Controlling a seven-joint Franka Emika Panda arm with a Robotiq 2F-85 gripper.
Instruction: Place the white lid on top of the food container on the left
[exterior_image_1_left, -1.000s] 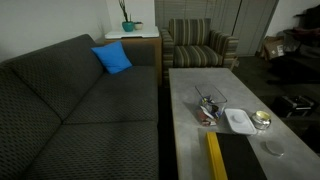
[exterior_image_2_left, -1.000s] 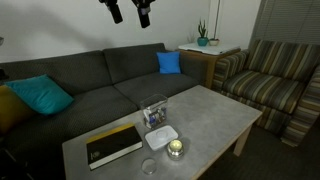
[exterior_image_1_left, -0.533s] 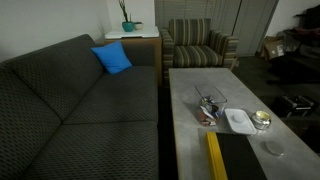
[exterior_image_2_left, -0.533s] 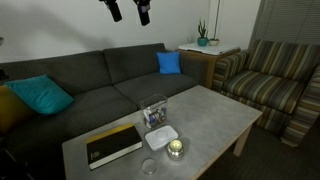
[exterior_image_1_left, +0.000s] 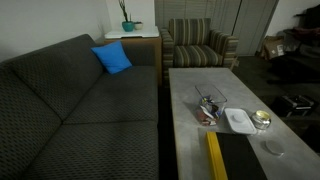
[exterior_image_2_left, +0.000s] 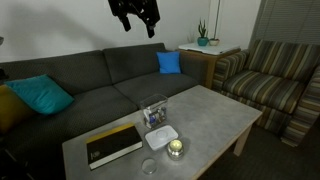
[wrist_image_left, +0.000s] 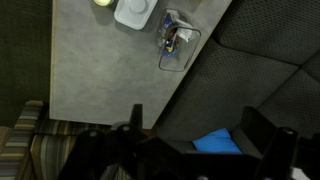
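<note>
Hanging high over the dark sofa (exterior_image_2_left: 100, 75), well apart from everything on the table, the gripper (exterior_image_2_left: 137, 20) has its jaws spread wide. In the wrist view its two dark fingers (wrist_image_left: 256, 128) stand far apart with nothing between them.

The white lid (exterior_image_1_left: 238, 120) lies flat on the grey coffee table (exterior_image_1_left: 195, 85), not on the food container (exterior_image_1_left: 208, 108) but just beside it. That container is the clear one with dark and reddish contents.

In both exterior views the lid sits between two neighbours, the food container on one side and a small round container (exterior_image_1_left: 262, 120) with yellowish contents close on the other. A small grey disc (exterior_image_1_left: 273, 148) lies a little further along the table. A black book (exterior_image_2_left: 113, 144) with a yellow spine lies flat near the table's end, apart from the lid.

In the wrist view the lid (wrist_image_left: 134, 12) and the food container (wrist_image_left: 175, 45) show at the top edge, near the table's sofa side. A blue cushion (wrist_image_left: 220, 143) shows low down between the fingers.

Around the table are:
- a teal cushion (exterior_image_2_left: 42, 95) on the sofa
- a striped armchair (exterior_image_2_left: 270, 85)
- a side table carrying a potted plant (exterior_image_2_left: 203, 38)
</note>
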